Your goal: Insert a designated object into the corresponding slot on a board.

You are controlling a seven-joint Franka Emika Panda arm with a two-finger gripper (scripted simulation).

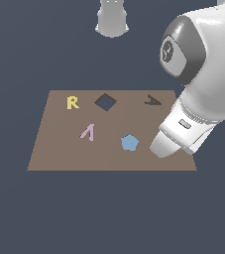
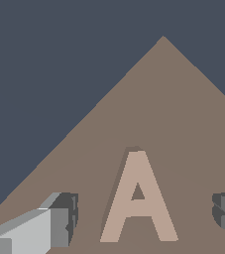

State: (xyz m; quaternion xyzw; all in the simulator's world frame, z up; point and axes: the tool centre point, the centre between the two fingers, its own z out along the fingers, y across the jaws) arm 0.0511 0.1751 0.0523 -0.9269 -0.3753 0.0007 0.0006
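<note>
The peach-tan "A" block (image 2: 138,201) lies flat on the brown board (image 2: 173,99), near one of its corners. My gripper (image 2: 146,218) is open and straddles the block, with one finger (image 2: 59,225) on each side and a gap between each finger and the block. In the exterior view the arm's white wrist (image 1: 183,124) hangs over the board's (image 1: 59,154) front part at the exterior view's right and hides the block and the fingers. The dark "A"-shaped slot (image 1: 152,100) is at the board's far edge on the exterior view's right.
On the board are a yellow "R" (image 1: 72,102), a dark diamond hole (image 1: 105,102), a pink caret piece (image 1: 88,132) and a blue pentagon (image 1: 129,143). A pale grey cylinder (image 1: 112,20) stands beyond the board. Dark floor surrounds the board.
</note>
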